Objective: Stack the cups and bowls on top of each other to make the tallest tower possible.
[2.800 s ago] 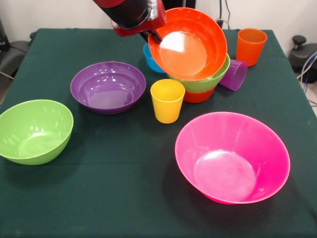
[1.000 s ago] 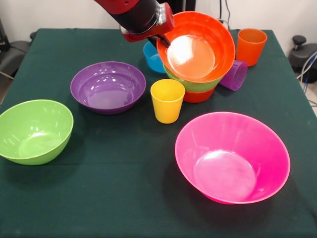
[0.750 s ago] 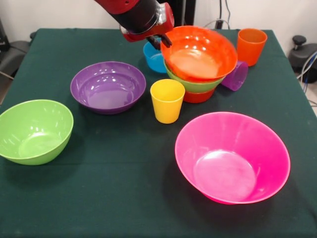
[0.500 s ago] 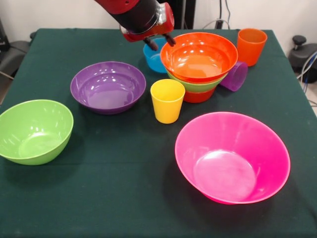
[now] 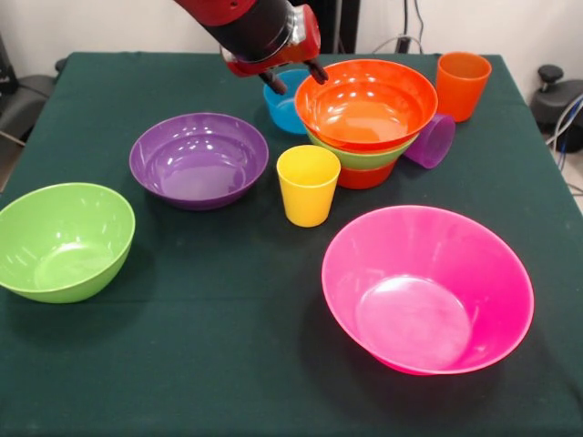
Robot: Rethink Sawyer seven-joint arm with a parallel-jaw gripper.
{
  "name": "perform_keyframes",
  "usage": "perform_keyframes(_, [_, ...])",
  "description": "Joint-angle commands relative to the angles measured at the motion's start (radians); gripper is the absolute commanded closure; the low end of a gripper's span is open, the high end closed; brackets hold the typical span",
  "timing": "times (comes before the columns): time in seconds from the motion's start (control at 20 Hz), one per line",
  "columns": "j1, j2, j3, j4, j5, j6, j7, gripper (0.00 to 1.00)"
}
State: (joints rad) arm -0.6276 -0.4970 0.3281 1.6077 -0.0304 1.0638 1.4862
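orange bowl (image 5: 366, 102) nested level; gripper (image 5: 296, 77) spread, clear.

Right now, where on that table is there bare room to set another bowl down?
The widest bare cloth lies along the near edge, between the green bowl and the pink bowl. The far left corner behind the purple bowl is free too. It is crowded around the stacked bowls, yellow cup and end effector.
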Motion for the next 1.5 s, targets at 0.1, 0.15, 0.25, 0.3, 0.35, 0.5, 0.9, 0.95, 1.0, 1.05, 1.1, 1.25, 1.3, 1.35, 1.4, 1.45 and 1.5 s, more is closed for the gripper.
perform_keyframes(0.1, [0.022, -0.014, 0.038, 0.012, -0.043, 0.021, -0.002, 0.00])
perform_keyframes(0.15, [0.026, -0.023, 0.033, 0.007, -0.046, 0.028, 0.003, 0.00])
perform_keyframes(0.25, [0.036, -0.034, 0.025, -0.012, -0.050, 0.042, 0.016, 0.00])
perform_keyframes(0.3, [0.037, -0.051, 0.020, -0.007, -0.050, 0.049, 0.021, 0.00])
perform_keyframes(0.35, [0.041, -0.052, 0.017, -0.019, -0.053, 0.054, 0.025, 0.00])
perform_keyframes(0.5, [0.066, -0.028, 0.005, -0.083, -0.071, 0.062, 0.039, 0.00])
perform_keyframes(0.9, [0.095, -0.034, -0.018, -0.059, -0.055, -0.003, 0.079, 0.00])
perform_keyframes(0.95, [0.094, -0.033, -0.020, -0.040, -0.053, -0.032, 0.083, 0.00])
perform_keyframes(1.0, [0.093, -0.037, -0.021, -0.022, -0.050, -0.050, 0.086, 0.00])
perform_keyframes(1.05, [0.093, -0.037, -0.024, -0.009, -0.053, -0.071, 0.088, 0.00])
perform_keyframes(1.1, [0.094, -0.033, -0.026, -0.008, -0.055, -0.080, 0.089, 0.00])
perform_keyframes(1.25, [0.104, -0.028, -0.036, -0.011, -0.062, -0.100, 0.097, 0.00])
perform_keyframes(1.3, [0.112, -0.039, -0.043, -0.010, -0.068, -0.108, 0.105, 0.00])
perform_keyframes(1.35, [0.118, -0.046, -0.046, -0.011, -0.080, -0.146, 0.105, 0.00])
perform_keyframes(1.4, [0.123, -0.053, -0.049, -0.013, -0.092, -0.183, 0.106, 0.00])
perform_keyframes(1.45, [0.128, -0.054, -0.049, -0.020, -0.108, -0.230, 0.101, 0.00])
perform_keyframes(1.5, [0.137, -0.052, -0.055, -0.025, -0.118, -0.253, 0.103, 0.00])
